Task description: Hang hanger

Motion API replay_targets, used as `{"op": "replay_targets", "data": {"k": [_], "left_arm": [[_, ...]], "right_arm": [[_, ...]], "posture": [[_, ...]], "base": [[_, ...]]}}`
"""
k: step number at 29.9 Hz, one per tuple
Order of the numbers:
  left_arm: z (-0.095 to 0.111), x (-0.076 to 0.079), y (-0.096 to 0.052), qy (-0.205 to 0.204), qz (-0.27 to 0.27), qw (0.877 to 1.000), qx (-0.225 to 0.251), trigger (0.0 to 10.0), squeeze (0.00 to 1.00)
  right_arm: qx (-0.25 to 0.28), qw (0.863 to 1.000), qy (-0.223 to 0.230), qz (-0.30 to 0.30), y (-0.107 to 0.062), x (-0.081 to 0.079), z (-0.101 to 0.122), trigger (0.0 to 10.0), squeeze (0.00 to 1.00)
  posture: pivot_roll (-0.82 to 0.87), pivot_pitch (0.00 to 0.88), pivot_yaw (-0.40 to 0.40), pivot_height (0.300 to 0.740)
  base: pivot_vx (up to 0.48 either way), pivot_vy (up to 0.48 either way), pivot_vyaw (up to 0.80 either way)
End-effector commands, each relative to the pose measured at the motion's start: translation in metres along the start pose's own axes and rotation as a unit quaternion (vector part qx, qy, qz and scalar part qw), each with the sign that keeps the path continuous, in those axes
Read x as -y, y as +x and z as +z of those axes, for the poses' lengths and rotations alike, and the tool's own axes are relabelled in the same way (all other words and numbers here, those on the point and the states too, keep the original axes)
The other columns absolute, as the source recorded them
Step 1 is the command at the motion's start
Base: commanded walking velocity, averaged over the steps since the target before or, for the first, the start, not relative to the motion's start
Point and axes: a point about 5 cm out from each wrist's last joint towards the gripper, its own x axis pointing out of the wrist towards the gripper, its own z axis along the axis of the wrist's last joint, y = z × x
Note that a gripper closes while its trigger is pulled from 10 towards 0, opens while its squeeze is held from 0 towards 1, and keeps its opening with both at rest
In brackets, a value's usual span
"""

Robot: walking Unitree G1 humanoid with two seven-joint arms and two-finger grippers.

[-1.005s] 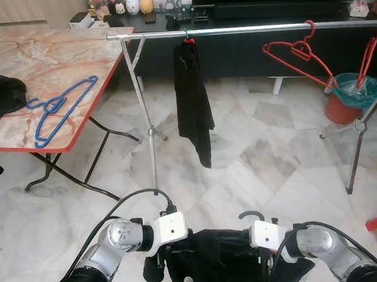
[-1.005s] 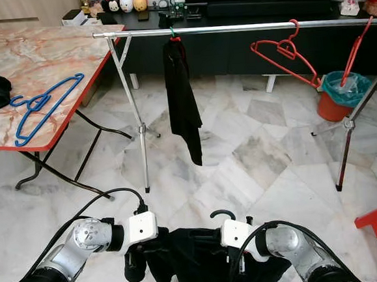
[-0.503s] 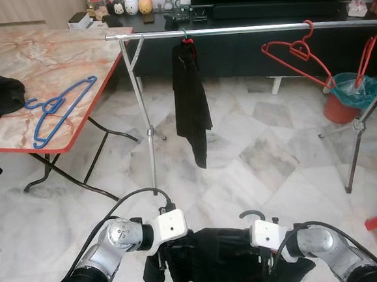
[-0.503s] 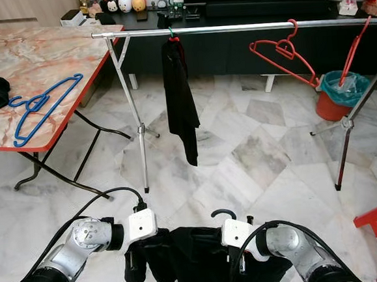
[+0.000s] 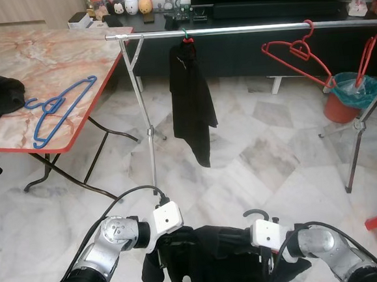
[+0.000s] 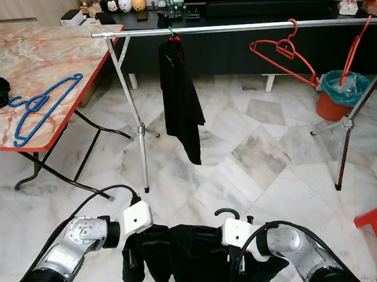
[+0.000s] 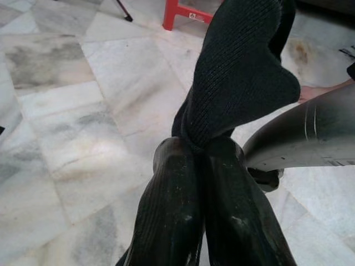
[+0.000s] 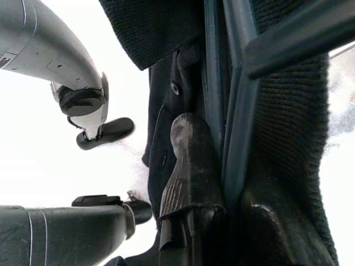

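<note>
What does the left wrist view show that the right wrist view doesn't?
Left wrist view: the left gripper pinching a fold of the black knit garment over marble floor, with a red stool leg beyond. Right wrist view: the dark hanger inside the garment, clamped by the right gripper, plus a button. Both share the garment and the opposite silver arm.

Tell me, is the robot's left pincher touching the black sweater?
Touching. In the left wrist view the left gripper has its two fingers shut together with the black knitted garment pinched between their tips.
</note>
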Motion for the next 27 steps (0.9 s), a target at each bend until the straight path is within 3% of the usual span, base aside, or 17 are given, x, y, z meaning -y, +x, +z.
{"op": "replay_targets", "data": {"k": [1,15,22,27], "left_arm": [[0.037,-0.002,0.007,0.034,-0.014,0.996,0.086,0.0,0.00],[0.061,-0.008,-0.001,-0.027,-0.008,0.984,0.175,0.0,0.00],[0.058,0.006,0.004,-0.007,-0.048,0.989,0.143,0.0,0.00],[0.054,0.006,-0.004,-0.006,-0.052,0.991,0.121,0.0,0.00]], "right_arm": [[-0.011,0.999,-0.010,0.048,0.011,-0.016,0.000,10.0,0.00],[-0.022,0.998,0.000,0.054,0.013,-0.021,-0.008,10.0,0.00],[-0.028,0.998,0.003,0.058,0.015,-0.027,-0.013,10.0,0.00],[-0.037,0.998,0.005,0.055,0.012,-0.031,-0.020,10.0,0.00]], "posture": [[-0.02,0.064,0.008,0.740],[-0.01,0.064,0.007,0.740],[-0.01,0.063,0.006,0.740],[-0.02,0.066,0.005,0.740]], "base": [[0.000,0.000,0.00],[0.000,0.000,0.00],[0.000,0.000,0.00],[0.000,0.000,0.00]]}}
